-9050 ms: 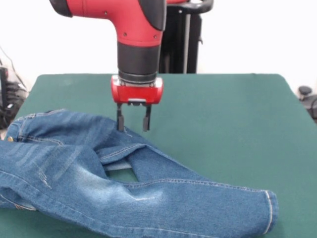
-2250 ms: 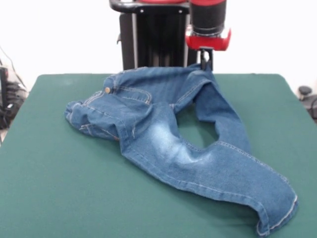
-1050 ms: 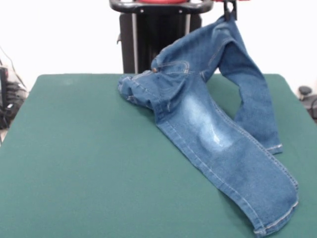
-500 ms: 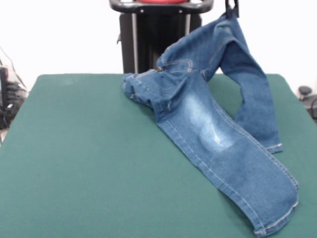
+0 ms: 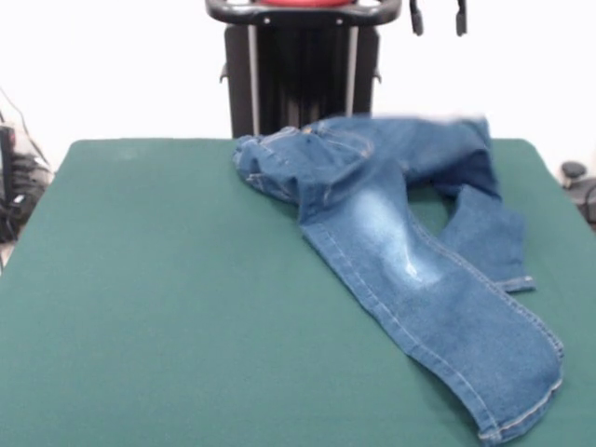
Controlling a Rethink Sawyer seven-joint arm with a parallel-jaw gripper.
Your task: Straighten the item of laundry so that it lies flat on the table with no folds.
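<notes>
While gripper [image 5: 438, 19] apart (empty): crumpled jeans [image 5: 400, 251].

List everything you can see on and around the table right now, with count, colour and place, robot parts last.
jeans: one, blue denim with a pale faded patch, on the table's right half, partly bunched near the far edge, one leg stretched toward the near right corner.
table: one, dark green, filling most of the view.
dark gear: some, black, off the table's left edge; too unclear to name.
dark object: one, black, off the right edge.
pedestal: one, black, behind the table's far edge.
gripper: one, black fingertips, top edge, open, above the jeans, holding nothing.
</notes>
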